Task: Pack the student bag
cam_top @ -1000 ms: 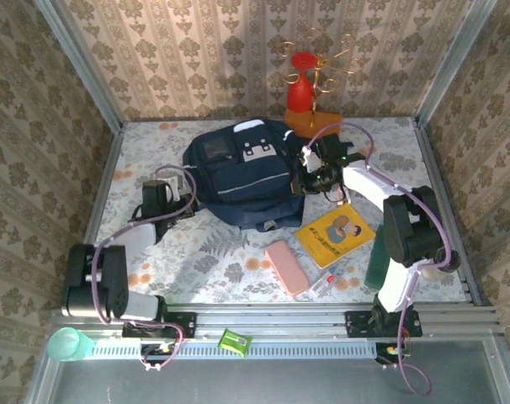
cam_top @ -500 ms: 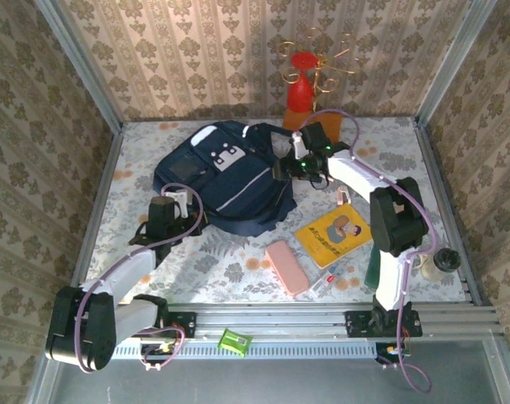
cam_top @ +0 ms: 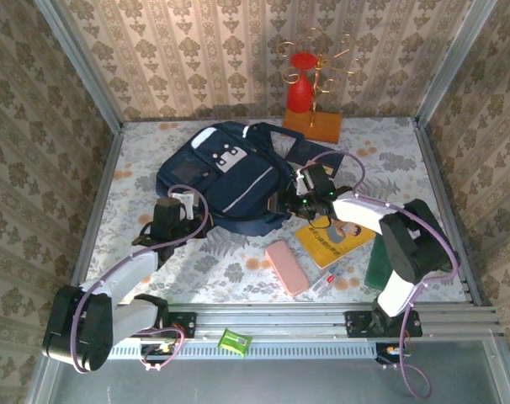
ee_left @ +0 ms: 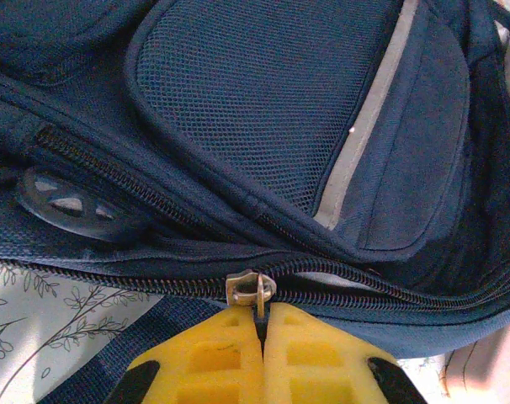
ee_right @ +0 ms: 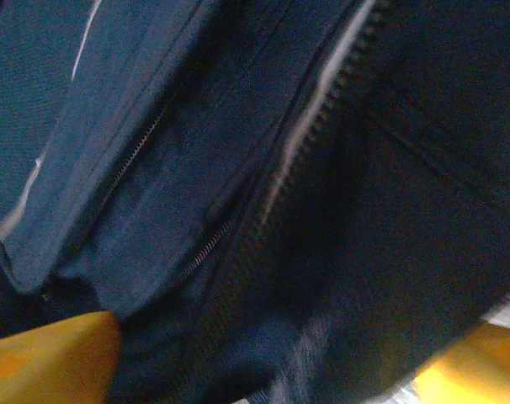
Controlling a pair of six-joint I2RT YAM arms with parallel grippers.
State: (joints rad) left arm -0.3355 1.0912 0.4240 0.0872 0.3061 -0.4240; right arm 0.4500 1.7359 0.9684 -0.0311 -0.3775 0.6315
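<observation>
The large dark navy fabric student bag [cam_top: 230,172] lies a little toward 11 o'clock from the table's centre. At its 3 o'clock edge the right gripper [cam_top: 299,195] holds its jaws wide, with bag fabric between them. At its 8 o'clock the left gripper [ee_left: 262,313] is closed on the small metal zipper pull [ee_left: 253,289].

Counted on the counter [cam_top: 213,263]: one student bag [cam_top: 238,181], one yellow book [cam_top: 335,231], one pink case [cam_top: 286,268], one pen [cam_top: 326,278], one dark green flat item [cam_top: 377,268], one red vase [cam_top: 301,91], one gold wire stand [cam_top: 329,57], and one wooden base [cam_top: 318,128]. One small green object [cam_top: 234,341] sits on the front rail. There are two grippers, the left gripper [ee_left: 262,320] and the right gripper [cam_top: 295,195]. One metal zipper pull [ee_left: 252,289] shows.
</observation>
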